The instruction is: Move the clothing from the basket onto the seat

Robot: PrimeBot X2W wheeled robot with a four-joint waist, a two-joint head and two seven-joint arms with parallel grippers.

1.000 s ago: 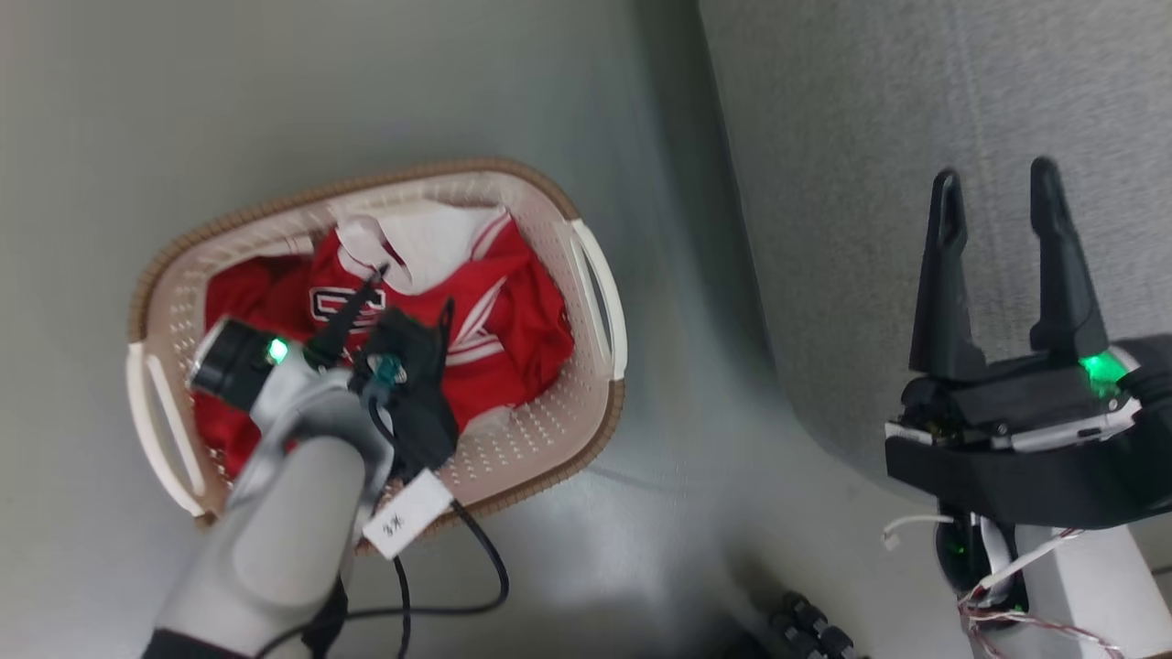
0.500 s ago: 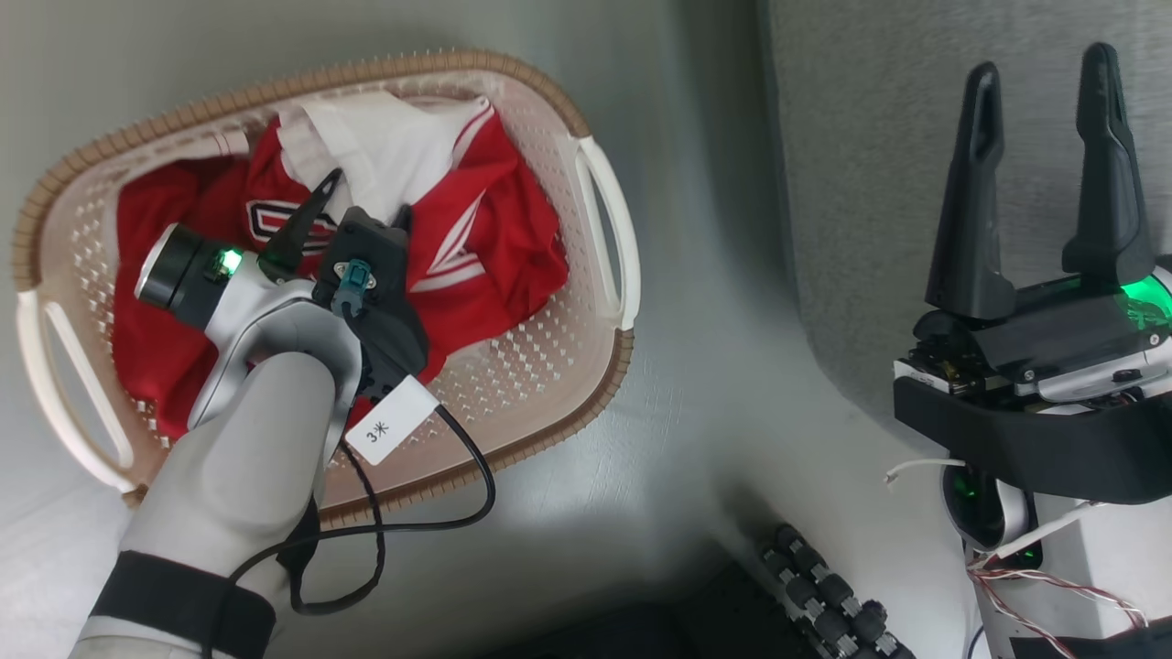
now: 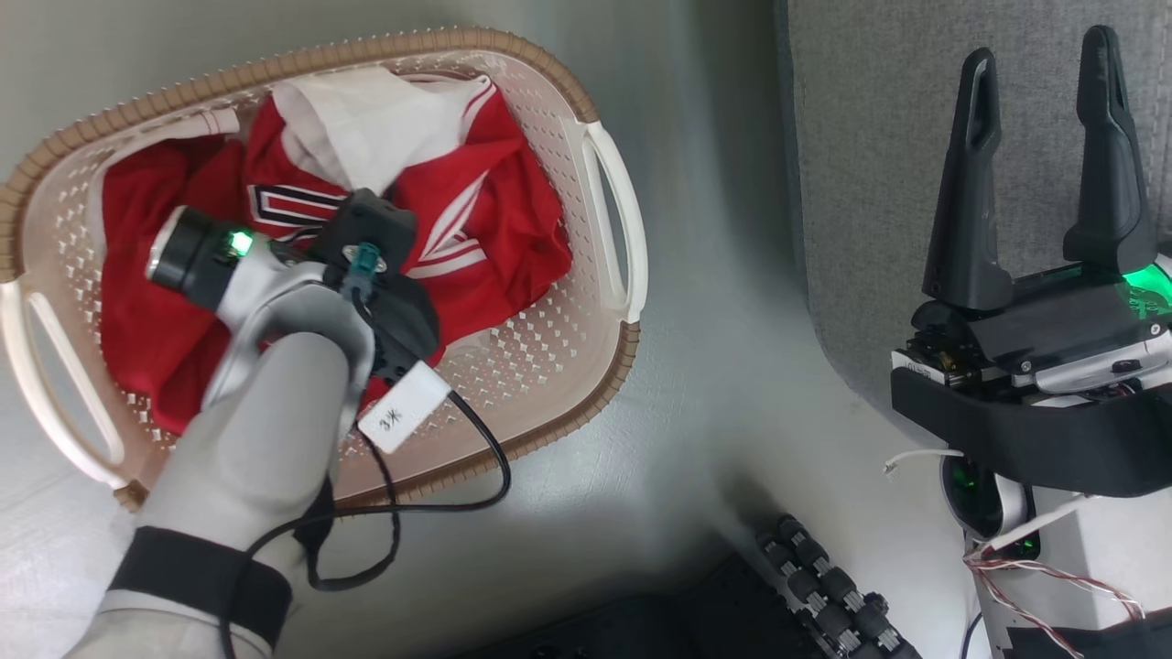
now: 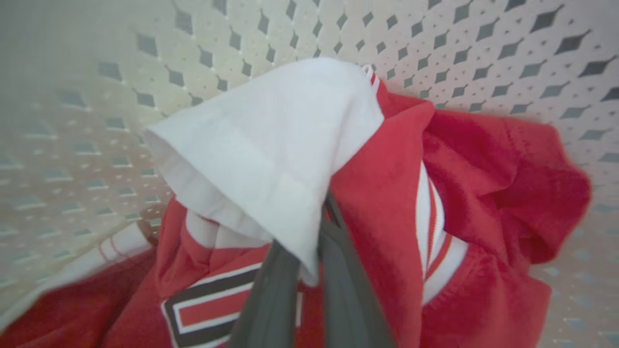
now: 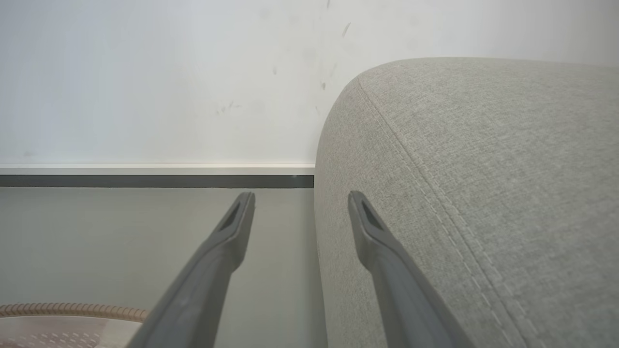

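Left wrist view: left gripper [image 4: 309, 234] pinches the clothing [image 4: 382, 183]; its tips hidden under a white fold

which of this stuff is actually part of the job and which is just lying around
Part of the job: clothing, basket holding it, seat, left gripper shut on the clothing's white panel.

Just about: black cable with its white tag, black rollers low in the head view, right gripper open, holding nothing.
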